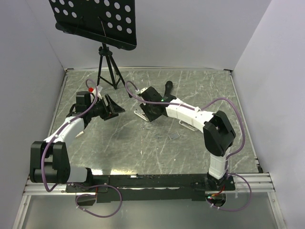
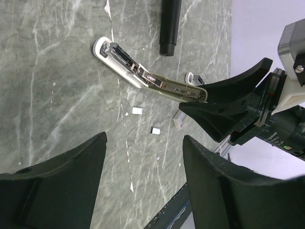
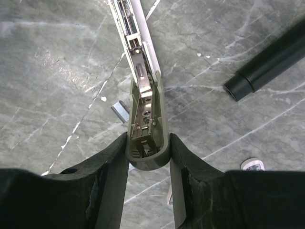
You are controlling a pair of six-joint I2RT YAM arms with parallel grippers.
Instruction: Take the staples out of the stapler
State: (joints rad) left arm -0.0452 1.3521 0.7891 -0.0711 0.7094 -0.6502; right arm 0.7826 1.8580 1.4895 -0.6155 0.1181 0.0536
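I am pinching the rounded rear of the opened olive-and-white metal-tracked stapler (image 3: 142, 90) in my right pincer (image 3: 147, 143). It is held up above the grey marbled table (image 3: 57, 71), its long axis running straight away from those jaws and crosswise ahead of my spread, empty left pincer (image 2: 144, 145).

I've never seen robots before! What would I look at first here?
Probably the stapler, opened wide above the middle of the table, with the right gripper pinching its end. The left gripper hangs open nearby, close to some small staple bits, and a black music stand rises at the back left.
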